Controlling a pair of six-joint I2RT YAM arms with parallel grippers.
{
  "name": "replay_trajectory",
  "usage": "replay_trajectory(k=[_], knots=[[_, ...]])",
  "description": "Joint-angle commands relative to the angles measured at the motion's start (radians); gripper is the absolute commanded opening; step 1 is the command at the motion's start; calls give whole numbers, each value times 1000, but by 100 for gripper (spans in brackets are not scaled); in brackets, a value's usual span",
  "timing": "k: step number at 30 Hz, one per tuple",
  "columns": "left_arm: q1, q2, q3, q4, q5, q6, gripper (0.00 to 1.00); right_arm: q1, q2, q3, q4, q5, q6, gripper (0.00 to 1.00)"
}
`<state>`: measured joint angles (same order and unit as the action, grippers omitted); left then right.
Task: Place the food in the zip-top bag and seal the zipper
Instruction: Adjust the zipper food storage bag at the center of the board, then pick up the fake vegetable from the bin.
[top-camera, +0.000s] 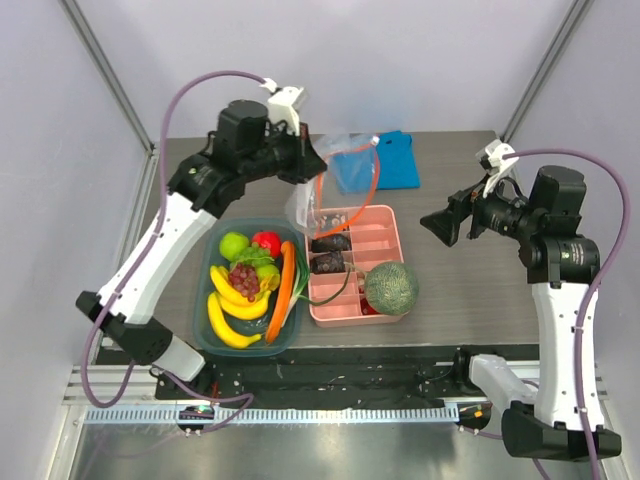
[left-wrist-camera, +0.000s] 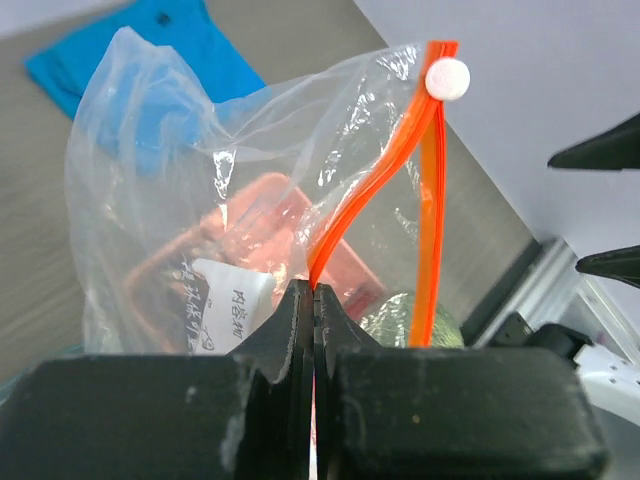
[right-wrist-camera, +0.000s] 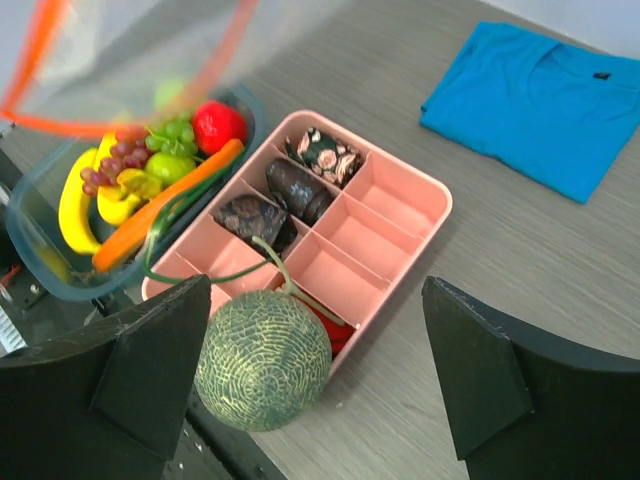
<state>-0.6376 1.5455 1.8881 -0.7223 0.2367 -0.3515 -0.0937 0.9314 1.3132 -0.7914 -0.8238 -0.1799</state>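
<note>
**A:** What sits by the desk's (top-camera: 470, 300) near edge?

**B:** On the left, a bin (top-camera: 204, 300) with the green apple (top-camera: 233, 245), red fruit (top-camera: 266, 242) and grape bunch (top-camera: 244, 280). The melon (top-camera: 390, 287) rests on the pink tray's (top-camera: 398, 240) near right corner.

**A:** And the claws?

**B:** The right gripper (top-camera: 437, 228) hangs released over the desk's right side, empty. The left gripper (left-wrist-camera: 313, 300) is clenched on the zipper (left-wrist-camera: 375, 190), holding the zip-top bag (left-wrist-camera: 150, 180) above the tray's far left corner. A blue cloth (top-camera: 390, 160) lies at the far edge.

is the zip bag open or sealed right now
Open. On the zip-top bag the zipper splits into two orange-red strips with a gap between them, meeting only at the white slider.
</note>
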Motion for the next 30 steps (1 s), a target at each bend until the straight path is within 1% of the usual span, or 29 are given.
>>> replay_trajectory(k=[1,4,5,6,8,9,11,13,15,16,19,20,22,23,26,30], knots=[[52,-103,5,-3,-79,66,0,14,43,67,-109,-3,-176,89],[79,-151,-29,-19,-129,98,0,96,79,61,-60,73,-164,86],[91,-165,-41,-22,-137,98,0,164,92,51,-43,118,-162,85],[119,-191,-55,-25,-151,100,0,287,104,47,-19,232,-167,84],[151,-214,-87,-37,-168,97,0,398,156,44,-6,325,-197,81],[186,-225,-96,-42,-178,92,0,444,171,40,18,343,-208,81],[220,-255,-121,-52,-181,88,0,485,242,55,31,379,-239,78],[256,-283,-145,-60,-192,80,0,572,328,75,-2,452,-292,76],[265,-303,-171,-62,-220,75,0,635,378,87,-12,511,-358,72],[271,-320,-182,-59,-224,77,0,691,398,93,-11,562,-372,70],[295,-340,-213,-58,-231,63,0,755,512,130,-31,609,-420,67],[305,-346,-216,-60,-229,59,0,765,570,161,-52,612,-441,64],[337,-346,-221,-66,-224,34,0,779,636,196,-83,606,-463,61],[351,-344,-221,-69,-208,25,0,779,697,233,-118,600,-486,57],[412,-338,-218,-78,-160,-13,0,785,770,286,-181,594,-518,52],[446,-321,-210,-98,-134,-32,0,789,834,299,-223,557,-559,50]])
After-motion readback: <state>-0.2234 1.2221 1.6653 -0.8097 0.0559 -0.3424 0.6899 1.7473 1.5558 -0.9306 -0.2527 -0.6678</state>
